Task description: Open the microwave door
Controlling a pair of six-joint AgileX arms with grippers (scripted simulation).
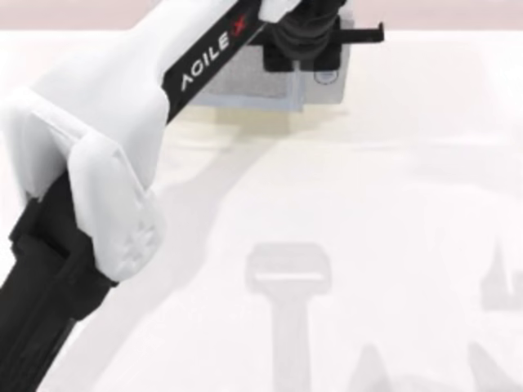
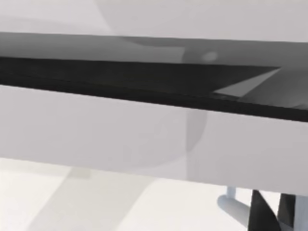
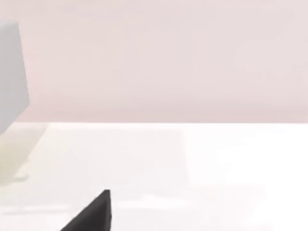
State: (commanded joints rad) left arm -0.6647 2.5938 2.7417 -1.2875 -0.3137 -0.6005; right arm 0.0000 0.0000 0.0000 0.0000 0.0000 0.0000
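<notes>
The microwave [image 1: 270,90] sits at twelve o'clock on the surface [image 1: 384,212]; the left claw [image 1: 315,41] hovers over the microwave door [image 1: 245,86] — whether clenched or released, I cannot tell; a shallow hold could slip off the handle edge.

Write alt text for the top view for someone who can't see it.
The left arm stretches from the near left across the pale table to the grey microwave at the far edge, its black gripper over the microwave's top. The right arm is out of view.
</notes>
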